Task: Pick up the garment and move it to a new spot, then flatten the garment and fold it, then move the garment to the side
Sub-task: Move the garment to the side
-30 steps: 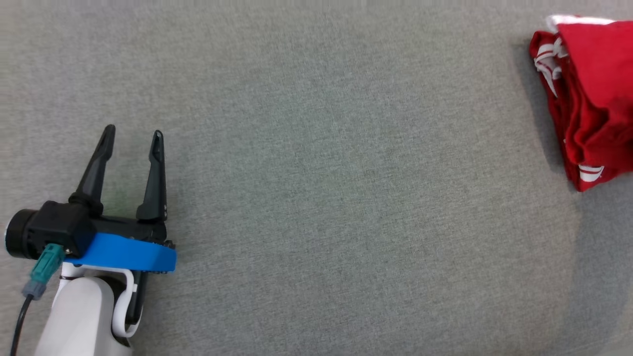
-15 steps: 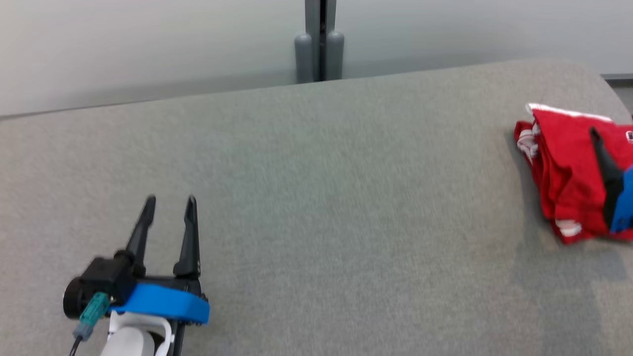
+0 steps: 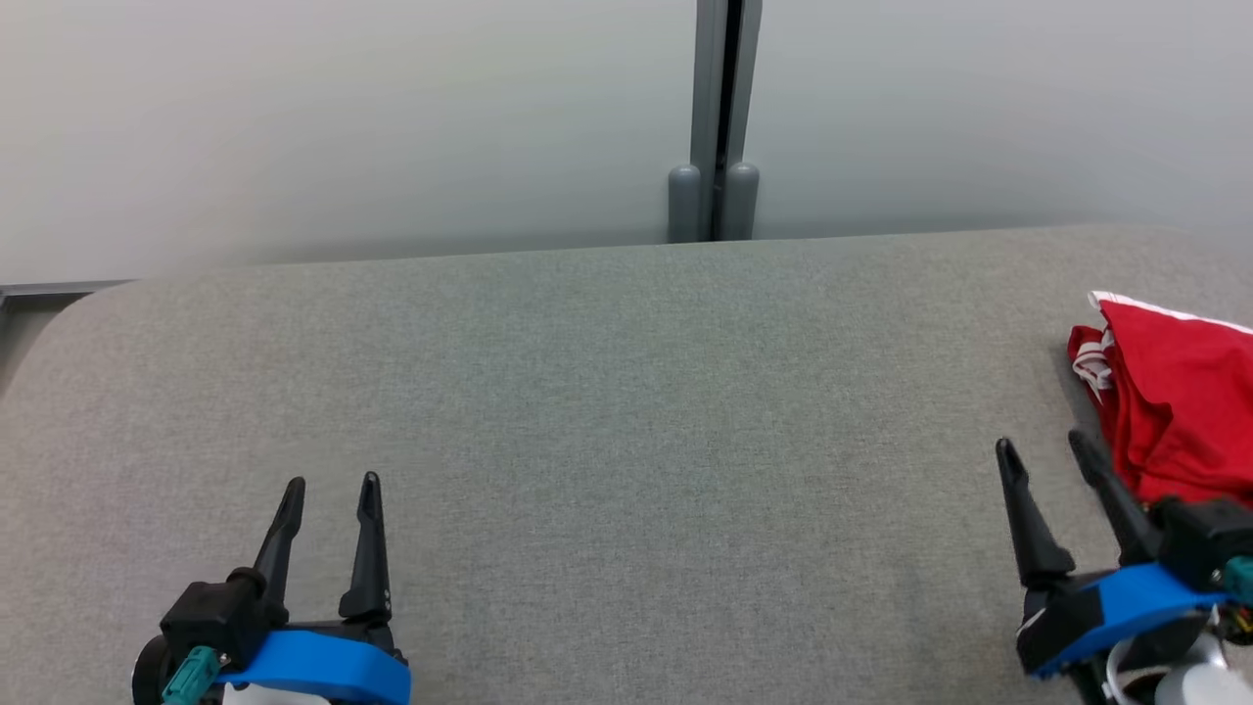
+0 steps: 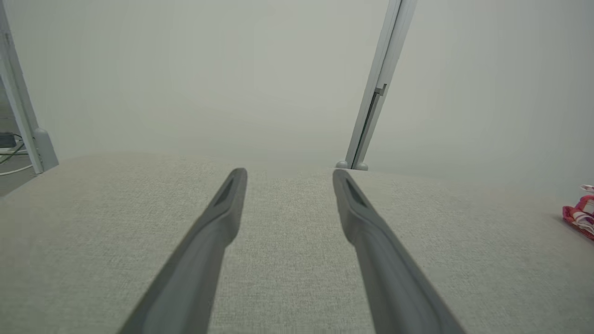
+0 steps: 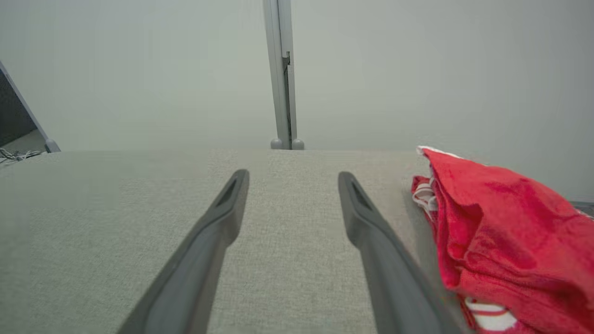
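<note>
The garment [image 3: 1175, 411] is a red cloth with white trim, folded into a bundle at the right edge of the grey padded table [image 3: 626, 411]. It also fills the right side of the right wrist view as the garment [image 5: 501, 232], and shows far right in the left wrist view as the garment [image 4: 580, 215]. My right gripper [image 3: 1045, 452] stands open just left of the bundle, nothing between its fingers. My left gripper [image 3: 331, 485] is open and empty at the lower left, far from the cloth.
A pale partition wall [image 3: 343, 117] with a grey upright post [image 3: 719, 117] runs behind the table's far edge. The table's corners are rounded at the left [image 3: 59, 313] and right. Cables lie on the floor [image 4: 11, 155] beyond the left end.
The head camera has tilted up, so the wall and far edge came into view. My right gripper has drawn back from over the garment to its left side, open.
</note>
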`<state>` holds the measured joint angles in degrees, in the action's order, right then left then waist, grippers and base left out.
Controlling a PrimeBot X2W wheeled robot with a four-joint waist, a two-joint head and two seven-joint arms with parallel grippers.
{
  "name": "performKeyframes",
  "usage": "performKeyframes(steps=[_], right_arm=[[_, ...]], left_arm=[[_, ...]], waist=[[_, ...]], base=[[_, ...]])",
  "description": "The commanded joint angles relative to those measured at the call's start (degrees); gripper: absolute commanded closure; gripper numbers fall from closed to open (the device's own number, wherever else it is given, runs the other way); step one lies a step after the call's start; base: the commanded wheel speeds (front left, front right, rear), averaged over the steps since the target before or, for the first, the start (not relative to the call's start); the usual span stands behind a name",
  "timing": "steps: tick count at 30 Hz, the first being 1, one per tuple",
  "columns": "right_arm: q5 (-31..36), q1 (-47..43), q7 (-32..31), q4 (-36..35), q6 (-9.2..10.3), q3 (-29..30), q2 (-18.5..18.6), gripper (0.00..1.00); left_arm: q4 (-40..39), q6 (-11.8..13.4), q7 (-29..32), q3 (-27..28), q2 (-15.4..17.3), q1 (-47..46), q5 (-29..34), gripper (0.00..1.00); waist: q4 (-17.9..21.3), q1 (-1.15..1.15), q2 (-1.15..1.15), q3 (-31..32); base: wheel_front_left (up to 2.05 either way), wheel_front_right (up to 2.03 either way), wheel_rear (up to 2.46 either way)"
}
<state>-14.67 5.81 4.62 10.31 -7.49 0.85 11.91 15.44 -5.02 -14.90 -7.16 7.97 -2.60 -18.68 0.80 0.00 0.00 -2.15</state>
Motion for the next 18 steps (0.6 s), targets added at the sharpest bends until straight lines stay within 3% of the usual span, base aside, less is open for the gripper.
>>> performKeyframes(steps=[1, 7, 18], right_arm=[[1.2, -2.3, 0.3, -1.4, 0.0, 0.8, -1.5, 0.0], [3.9, -4.9, 1.2, -2.8, -0.01, 0.8, -4.9, 0.0], [3.6, -4.5, 1.7, -1.0, -0.01, 0.5, -4.8, 0.0]], left_arm=[[0.2, 0.2, -0.3, 0.5, -0.1, 0.6, -0.3, 0.0], [0.7, 0.0, -0.3, 1.7, -0.5, 1.3, -0.2, 0.0], [2.1, -0.5, -0.4, 2.9, -1.5, 2.2, 0.4, 0.0]], waist=[[-0.2, 0.0, 0.0, 0.3], [-0.5, 0.0, 0.0, 1.2], [0.2, 0.0, 0.0, 2.0]], base=[[0.0, 0.0, 0.0], [0.0, 0.0, 0.0], [0.0, 0.0, 0.0]])
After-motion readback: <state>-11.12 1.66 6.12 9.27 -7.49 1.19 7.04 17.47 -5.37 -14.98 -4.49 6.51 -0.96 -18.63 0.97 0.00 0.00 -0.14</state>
